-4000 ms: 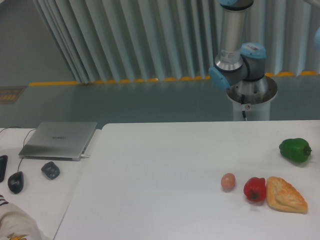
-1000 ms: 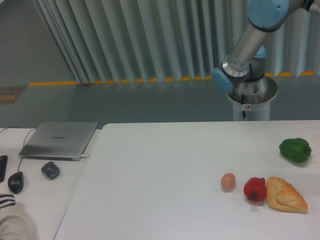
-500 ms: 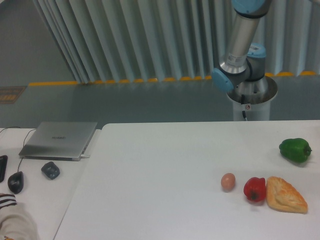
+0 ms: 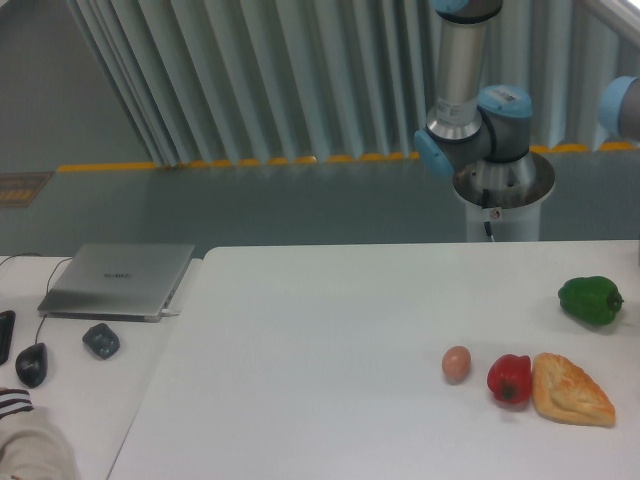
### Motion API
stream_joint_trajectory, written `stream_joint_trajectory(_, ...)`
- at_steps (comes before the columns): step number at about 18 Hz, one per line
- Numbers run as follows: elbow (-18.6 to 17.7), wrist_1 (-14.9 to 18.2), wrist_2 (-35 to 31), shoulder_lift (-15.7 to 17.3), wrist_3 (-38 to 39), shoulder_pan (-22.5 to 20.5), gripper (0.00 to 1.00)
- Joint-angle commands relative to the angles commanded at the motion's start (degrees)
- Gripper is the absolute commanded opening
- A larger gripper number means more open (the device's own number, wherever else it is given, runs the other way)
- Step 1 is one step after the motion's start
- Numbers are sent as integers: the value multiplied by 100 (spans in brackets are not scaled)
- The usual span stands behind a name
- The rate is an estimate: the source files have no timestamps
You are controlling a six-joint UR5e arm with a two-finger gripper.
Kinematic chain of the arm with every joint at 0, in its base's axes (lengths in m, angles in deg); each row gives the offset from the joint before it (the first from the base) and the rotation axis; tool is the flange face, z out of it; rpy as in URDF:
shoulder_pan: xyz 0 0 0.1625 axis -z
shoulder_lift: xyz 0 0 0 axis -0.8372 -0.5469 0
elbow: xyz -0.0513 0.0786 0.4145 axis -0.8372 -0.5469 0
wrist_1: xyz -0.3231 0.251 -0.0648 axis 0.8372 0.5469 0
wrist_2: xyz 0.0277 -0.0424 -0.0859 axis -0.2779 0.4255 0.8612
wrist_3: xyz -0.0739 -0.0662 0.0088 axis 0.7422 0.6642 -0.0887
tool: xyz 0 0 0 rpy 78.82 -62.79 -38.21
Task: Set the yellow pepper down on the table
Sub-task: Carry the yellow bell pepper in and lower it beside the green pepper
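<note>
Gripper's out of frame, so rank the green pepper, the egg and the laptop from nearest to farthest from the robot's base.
1. Green pepper, far right of the table, closest to the base.
2. Egg, nearer the front, right of centre.
3. Laptop, on the adjoining desk at far left.

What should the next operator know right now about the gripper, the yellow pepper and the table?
Gripper: out of frame; the arm's base joints show behind the table, and more of the arm at the upper right.
Yellow pepper: not visible anywhere in this view, so I cannot say whether it is held.
On the table: green pepper at the right edge; egg, red pepper and pastry in a row near the front right.
Done: nothing can be confirmed.
Left: set the yellow pepper on the table; the left and middle are bare.
</note>
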Motion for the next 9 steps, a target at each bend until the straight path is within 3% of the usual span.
stream_joint_trajectory(9, -238, -18, -89, -211, 9, 9, 48)
